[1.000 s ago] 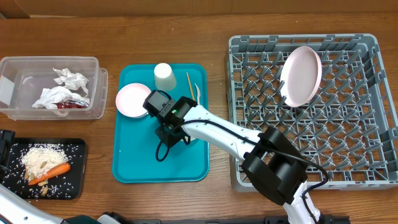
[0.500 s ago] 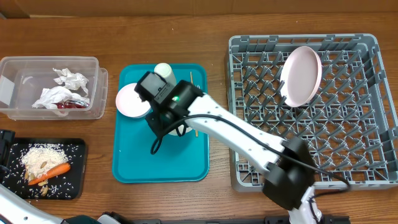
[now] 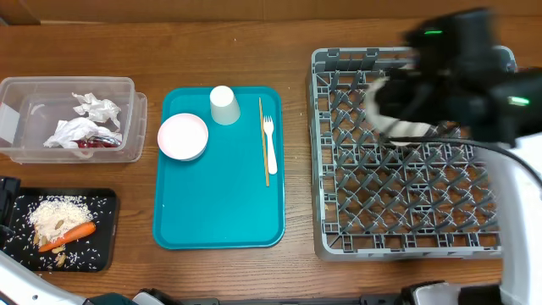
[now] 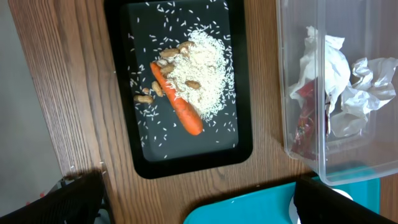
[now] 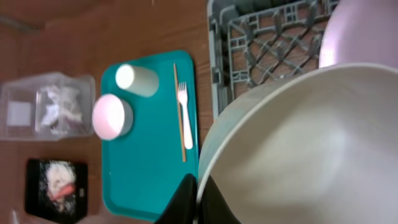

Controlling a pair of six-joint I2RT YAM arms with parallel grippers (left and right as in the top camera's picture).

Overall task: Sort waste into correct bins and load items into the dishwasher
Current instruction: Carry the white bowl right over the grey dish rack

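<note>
Fingers of your right gripper [image 5: 198, 200] pinch the rim of the white bowl [image 5: 292, 149], which has left the teal tray [image 3: 220, 212] and now hangs to the right, above the far part of the dish rack [image 3: 320, 169], beside the pink plate [image 5: 364, 31]. The fork [image 3: 270, 146], wooden stick [image 3: 263, 140], cup [image 3: 223, 105] and pink bowl [image 3: 183, 136] stay on the tray. Your left gripper [image 4: 211, 202] hangs spread wide near the black tray [image 4: 244, 93].
</note>
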